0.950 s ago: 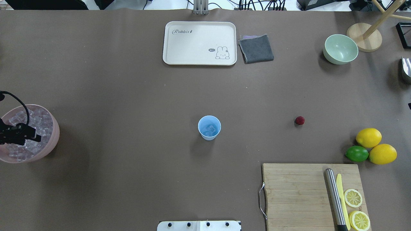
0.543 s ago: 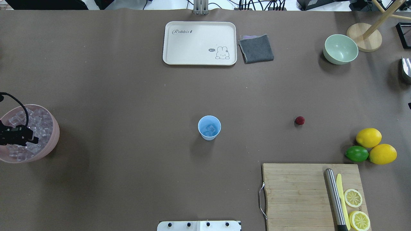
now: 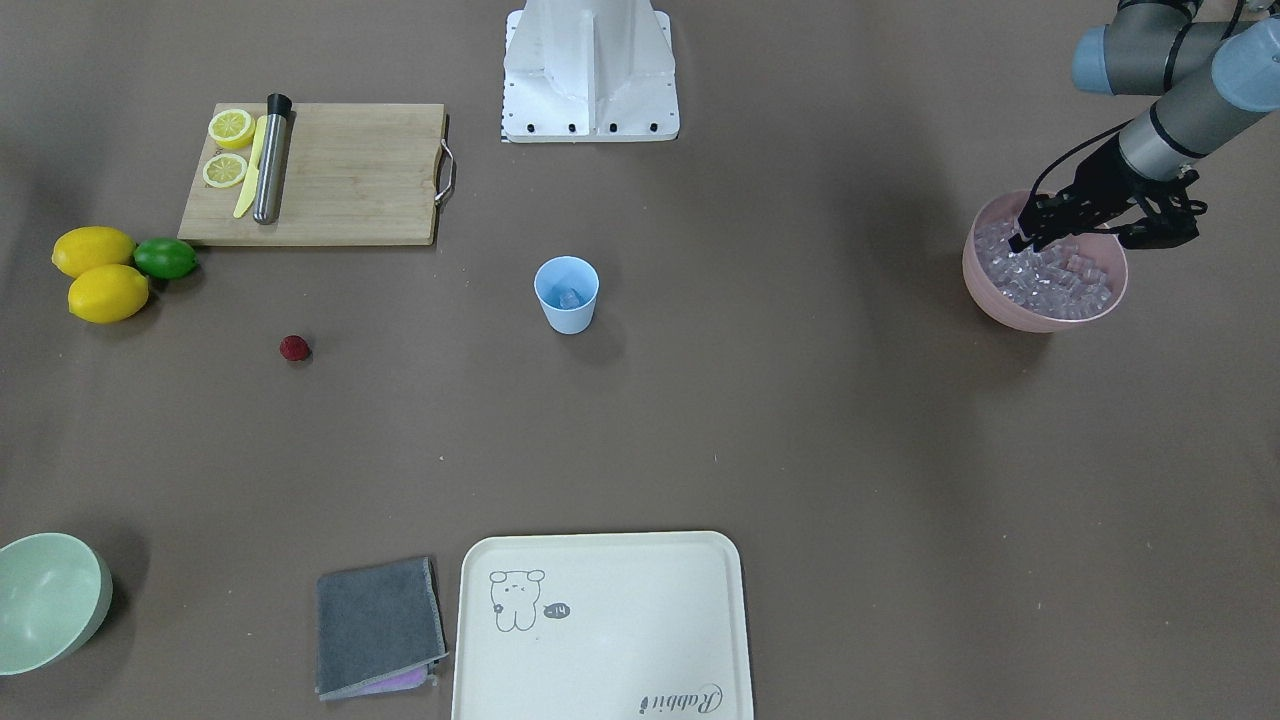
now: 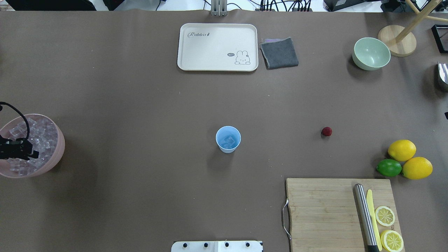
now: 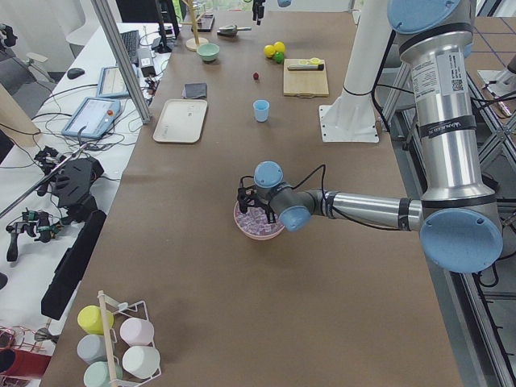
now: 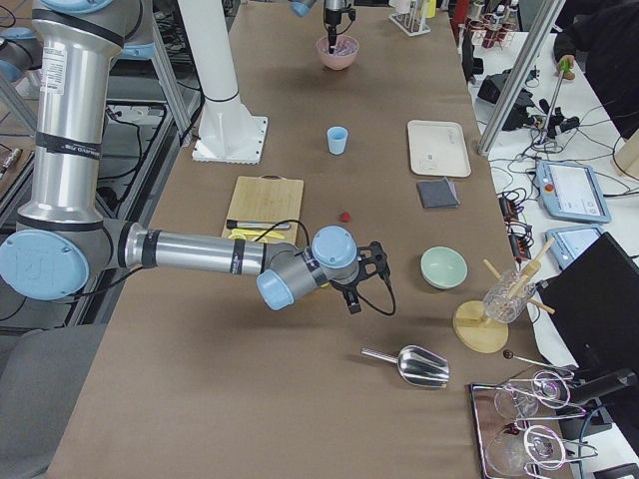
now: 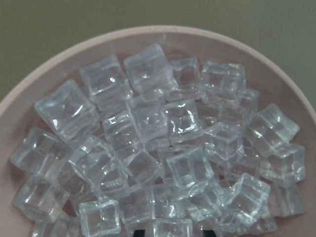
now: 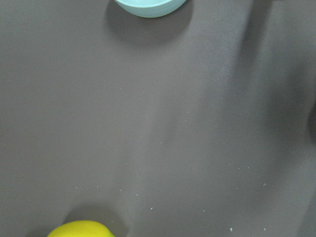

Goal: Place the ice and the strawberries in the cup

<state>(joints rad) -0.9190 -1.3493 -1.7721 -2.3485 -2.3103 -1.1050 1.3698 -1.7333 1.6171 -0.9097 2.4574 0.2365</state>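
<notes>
The light blue cup stands upright mid-table with a clear ice cube inside; it also shows in the front view. The ice pile fills a pink bowl at the table's left end. My left gripper hangs low over that ice, jaws open, holding nothing; only its dark fingertips show in the wrist view. The strawberry lies alone on the table to the right of the cup. My right gripper shows in the left and right side views, over bare table; I cannot tell its state.
A cream tray and grey cloth lie at the far side. A pale green bowl stands far right. Two lemons and a lime sit above a cutting board with knife, metal rod and lemon slices.
My left gripper has barely moved over the ice in the pink bowl. Nothing else has moved.
</notes>
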